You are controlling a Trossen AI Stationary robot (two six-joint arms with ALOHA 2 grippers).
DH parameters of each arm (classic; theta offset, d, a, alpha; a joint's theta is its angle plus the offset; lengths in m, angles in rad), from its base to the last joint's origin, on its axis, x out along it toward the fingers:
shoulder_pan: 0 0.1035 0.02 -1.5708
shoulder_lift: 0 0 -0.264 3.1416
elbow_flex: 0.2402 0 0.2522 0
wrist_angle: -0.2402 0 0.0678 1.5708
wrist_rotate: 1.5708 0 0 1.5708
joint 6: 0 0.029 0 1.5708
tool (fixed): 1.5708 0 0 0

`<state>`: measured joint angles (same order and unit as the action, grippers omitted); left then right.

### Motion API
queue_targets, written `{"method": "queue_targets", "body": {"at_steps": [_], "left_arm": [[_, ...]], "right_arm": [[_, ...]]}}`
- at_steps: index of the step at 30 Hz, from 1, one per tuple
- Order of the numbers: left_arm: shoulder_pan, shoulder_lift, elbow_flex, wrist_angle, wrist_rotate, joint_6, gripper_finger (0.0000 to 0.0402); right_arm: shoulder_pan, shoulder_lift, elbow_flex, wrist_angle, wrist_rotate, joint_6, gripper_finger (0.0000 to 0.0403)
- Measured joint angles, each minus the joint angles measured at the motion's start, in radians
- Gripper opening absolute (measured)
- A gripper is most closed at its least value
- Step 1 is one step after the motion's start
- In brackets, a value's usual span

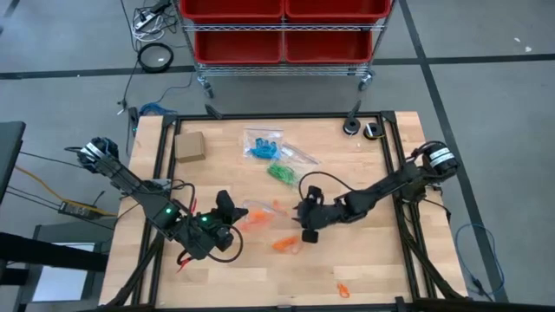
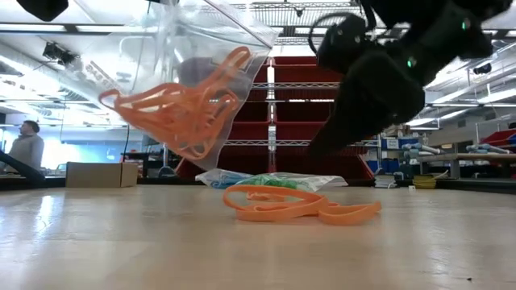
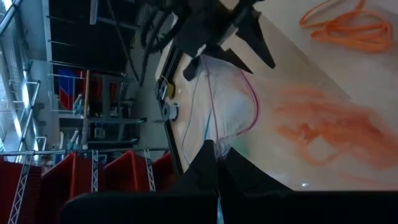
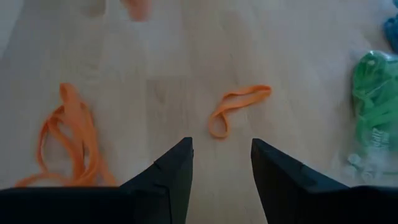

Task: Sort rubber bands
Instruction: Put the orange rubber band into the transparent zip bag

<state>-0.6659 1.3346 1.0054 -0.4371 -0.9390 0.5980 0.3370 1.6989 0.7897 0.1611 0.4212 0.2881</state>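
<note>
Orange rubber bands (image 2: 300,208) lie loose on the wooden surface (image 1: 260,269) closest to the low camera, a small heap of flat loops; how many loops it holds I cannot tell. Above them hangs a clear zip bag (image 2: 181,76), lifted off the surface and tilted, with a tangle of orange bands inside it. The left gripper (image 1: 227,206) is clenched on the edge of this bag, its fingers (image 3: 211,163) pinched together on the plastic, near the front middle of the surface.

Two more clear bags lie flat toward the far side: one holds blue bands (image 1: 262,146), the other, just beside it and nearer the middle, holds green bands (image 1: 280,172). That makes three bags, one per colour.

The right gripper (image 1: 305,227) hangs low over the surface just right of the lifted bag, its fingers (image 4: 171,171) spread apart and holding nothing. In the right wrist view a single orange loop (image 4: 236,107) lies on the wood just ahead of the fingers, a bunch of orange bands (image 4: 69,138) lies to one side, and the green bag (image 4: 375,106) lies to the other.

One stray orange band (image 1: 342,289) lies alone near the front right edge. A small tan cardboard box (image 1: 190,146) sits at the far left corner of the surface.
</note>
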Motion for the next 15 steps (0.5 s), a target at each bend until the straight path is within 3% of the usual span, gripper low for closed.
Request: {"method": "queue_targets", "body": {"at_steps": [8,15], "left_arm": [[0.005,0.0,0.0,0.027,-0.001,-0.004,0.0001],[0.005,0.0,0.0,0.034,-0.001,-0.013,0.0001]], "right_arm": [[-0.065,0.022,-0.07,0.194,-0.066,-0.035,0.015],[-0.091,0.208,0.011,0.242,-0.125,-0.057,0.015]]}}
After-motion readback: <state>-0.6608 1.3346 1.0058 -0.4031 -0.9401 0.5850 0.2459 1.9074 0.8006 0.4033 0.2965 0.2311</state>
